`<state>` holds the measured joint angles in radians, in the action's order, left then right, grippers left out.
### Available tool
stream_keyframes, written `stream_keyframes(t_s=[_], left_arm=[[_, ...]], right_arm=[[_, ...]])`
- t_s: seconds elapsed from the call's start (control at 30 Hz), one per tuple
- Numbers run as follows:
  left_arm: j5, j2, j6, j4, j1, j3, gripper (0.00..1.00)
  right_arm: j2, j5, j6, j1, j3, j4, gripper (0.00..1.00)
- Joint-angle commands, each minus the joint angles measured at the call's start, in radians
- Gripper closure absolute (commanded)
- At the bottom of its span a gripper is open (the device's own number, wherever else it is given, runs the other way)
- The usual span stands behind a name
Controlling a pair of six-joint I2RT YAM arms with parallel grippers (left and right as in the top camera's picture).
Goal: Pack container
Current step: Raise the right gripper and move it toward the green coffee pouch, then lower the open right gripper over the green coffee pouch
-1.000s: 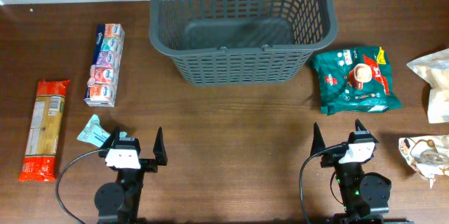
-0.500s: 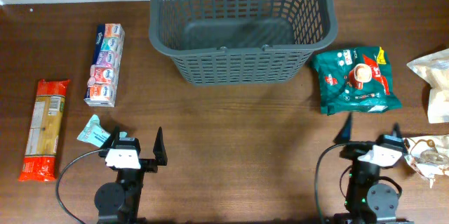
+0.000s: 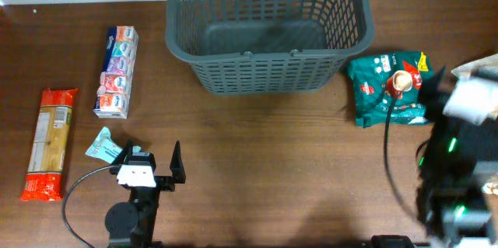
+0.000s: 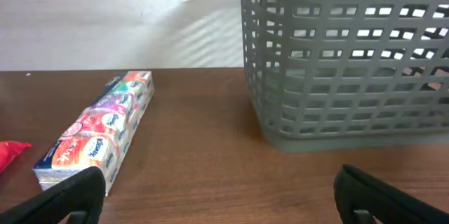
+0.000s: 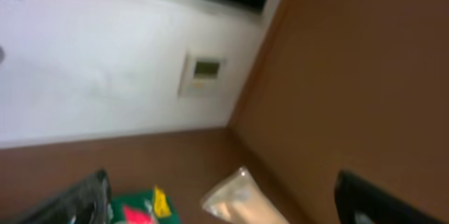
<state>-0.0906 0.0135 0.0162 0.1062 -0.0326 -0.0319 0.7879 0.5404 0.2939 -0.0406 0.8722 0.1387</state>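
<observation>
Container (image 3: 268,73) stood empty at the far centre of the table (image 3: 257,147). Right gripper (image 5: 221,182), jaws wide and holding nothing, had swung from its near rest toward the white packet (image 3: 381,92) at far right. Left gripper (image 3: 152,164) remained parked, jaws wide. Packing had not begun.

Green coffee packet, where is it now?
Overhead view, right side: the green coffee packet lies on the wooden table, beside the dark grey plastic lattice basket.

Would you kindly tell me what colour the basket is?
The basket is dark grey, clearest in the overhead view.
</observation>
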Motion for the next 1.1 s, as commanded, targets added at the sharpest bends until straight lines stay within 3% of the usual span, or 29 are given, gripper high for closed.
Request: stream_keyframes(t_s=[0.0,0.1,0.2,0.43,0.53,0.9,1.07], left_arm=[[-0.007,-0.008,-0.006,-0.004,-0.005,0.009,0.01],[-0.007,-0.008,-0.006,-0.004,-0.005,0.009,0.01],[-0.007,-0.008,-0.006,-0.004,-0.005,0.009,0.01],[-0.007,-0.008,-0.006,-0.004,-0.005,0.009,0.01],[-0.007,-0.008,-0.006,-0.004,-0.005,0.009,0.01],[-0.007,-0.008,-0.006,-0.004,-0.005,0.009,0.01],[-0.007,-0.008,-0.006,-0.004,-0.005,0.009,0.01]], right_arm=[[0.161,0.016,0.068,-0.019,0.283,0.166,0.01],[0.288,-0.011,0.068,-0.01,0.503,0.434,0.01],[0.381,-0.01,0.069,-0.013,0.596,0.62,0.01],[0.499,0.134,0.075,-0.019,0.606,0.666,0.01],[0.51,0.111,-0.048,-0.038,0.629,0.65,0.01],[0.524,-0.584,-0.067,-0.401,0.716,0.653,0.01],[0.603,-0.8,-0.067,-0.531,0.716,0.682,0.01]])
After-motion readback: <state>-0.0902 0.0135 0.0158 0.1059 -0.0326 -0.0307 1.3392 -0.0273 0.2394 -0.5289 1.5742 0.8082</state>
